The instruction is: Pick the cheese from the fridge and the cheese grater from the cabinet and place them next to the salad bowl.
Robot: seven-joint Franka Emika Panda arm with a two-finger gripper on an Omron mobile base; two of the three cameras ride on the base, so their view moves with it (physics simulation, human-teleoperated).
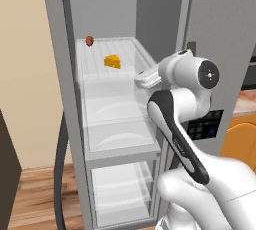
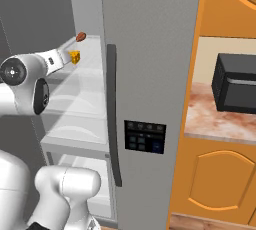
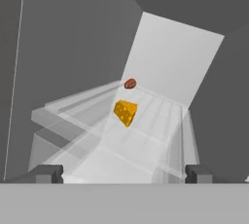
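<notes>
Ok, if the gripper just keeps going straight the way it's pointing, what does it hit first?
Probably the cheese on the fridge shelf: it sits between the open gripper fingertips' line, nothing nearer in between. Depth is hard to judge.

cheese (image 1: 112,61) on fridge (image 1: 60,99) top shelf, round item (image 1: 89,40) behind it

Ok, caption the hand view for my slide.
Open hand faces the cheese on the fridge shelf, a reddish-brown item behind.

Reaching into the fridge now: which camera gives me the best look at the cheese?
The hand view: the cheese sits centred ahead of the open tool, unobstructed. The left base view shows it small but clear on the shelf; the right base view shows it partly hidden behind the arm.
</notes>
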